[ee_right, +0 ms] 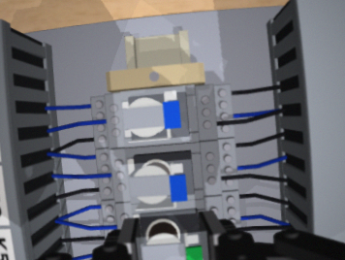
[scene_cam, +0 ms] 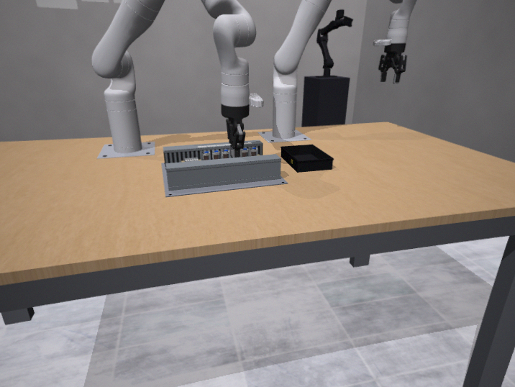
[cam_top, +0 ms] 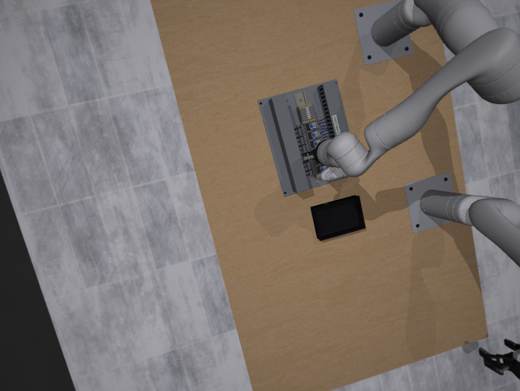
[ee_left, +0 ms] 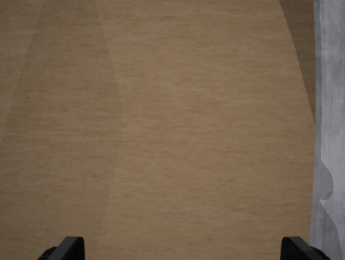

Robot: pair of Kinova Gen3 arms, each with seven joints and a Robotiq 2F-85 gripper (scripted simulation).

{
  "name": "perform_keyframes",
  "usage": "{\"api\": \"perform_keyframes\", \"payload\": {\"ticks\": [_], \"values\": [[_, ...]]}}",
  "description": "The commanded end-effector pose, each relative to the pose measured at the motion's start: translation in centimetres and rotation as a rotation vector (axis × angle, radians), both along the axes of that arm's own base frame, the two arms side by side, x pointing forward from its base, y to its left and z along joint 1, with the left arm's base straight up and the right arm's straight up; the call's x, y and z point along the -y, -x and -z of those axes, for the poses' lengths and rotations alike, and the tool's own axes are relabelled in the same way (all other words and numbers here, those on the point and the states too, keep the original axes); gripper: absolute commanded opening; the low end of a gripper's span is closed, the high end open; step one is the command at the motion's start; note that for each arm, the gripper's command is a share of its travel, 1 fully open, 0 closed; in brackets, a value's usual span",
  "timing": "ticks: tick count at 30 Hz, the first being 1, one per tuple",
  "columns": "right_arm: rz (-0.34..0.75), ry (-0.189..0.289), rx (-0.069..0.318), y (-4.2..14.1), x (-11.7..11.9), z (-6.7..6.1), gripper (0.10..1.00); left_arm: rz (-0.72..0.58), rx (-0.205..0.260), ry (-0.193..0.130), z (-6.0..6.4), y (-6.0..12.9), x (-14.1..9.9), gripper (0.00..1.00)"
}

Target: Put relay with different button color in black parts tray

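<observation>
1. Lying flat on the desk (cam_top: 273, 293) (scene_cam: 249, 220) (ee_left: 194, 121) (ee_right: 73, 15): relay panel (cam_top: 274, 142) (scene_cam: 220, 190) (ee_right: 92, 53).
2. Standing in a row between the panel's ducts (cam_top: 285, 142) (scene_cam: 223, 174) (ee_right: 21, 97): relays (cam_top: 312, 126) (scene_cam: 216, 154) (ee_right: 145, 116).
3. Sitting near the panel, right in the exterior view: parts tray (cam_top: 338, 217) (scene_cam: 312, 166).
4. Lying behind both there: right arm's base plate (cam_top: 361, 25) (scene_cam: 106, 152), left arm's base plate (cam_top: 412, 218) (scene_cam: 266, 135).

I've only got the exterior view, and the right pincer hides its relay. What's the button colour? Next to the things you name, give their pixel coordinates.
Observer: Green. The right pincer (cam_top: 309, 156) (scene_cam: 237, 152) (ee_right: 170, 234) is closed on the grey relay with the green button (ee_right: 163, 251).

Operator: What's the left wrist camera looking at?

Observer: The wooden table top (cam_top: 378, 285) (scene_cam: 374, 187) (ee_left: 194, 121), with a strip of pale floor (cam_top: 104, 168) (scene_cam: 208, 311) (ee_left: 334, 97) down its right side. The relay panel isn't in that view.
</observation>
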State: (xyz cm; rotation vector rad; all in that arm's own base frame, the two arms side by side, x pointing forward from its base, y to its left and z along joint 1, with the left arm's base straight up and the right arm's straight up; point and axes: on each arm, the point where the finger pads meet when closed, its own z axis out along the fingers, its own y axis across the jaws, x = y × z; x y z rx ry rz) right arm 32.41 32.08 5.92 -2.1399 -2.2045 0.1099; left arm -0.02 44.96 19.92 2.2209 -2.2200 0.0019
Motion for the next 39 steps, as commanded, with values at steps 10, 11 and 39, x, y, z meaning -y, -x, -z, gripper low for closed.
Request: {"api": "perform_keyframes", "payload": {"ticks": [10, 11, 39], "values": [[0.0, -0.001, 0.001, -0.02, -0.04, -0.08, 0.099, 0.0, 0.0, -0.002, -0.08, 0.0, -0.04, 1.0], [0.0, -0.001, 0.001, -0.02, -0.04, -0.08, 0.099, 0.0, 0.0, -0.002, -0.08, 0.0, -0.04, 1.0], [0.0, -0.003, 0.047, 0.1, -0.04, -0.12, 0.099, 0.0, 0.0, -0.002, -0.08, 0.0, -0.04, 1.0]]}}
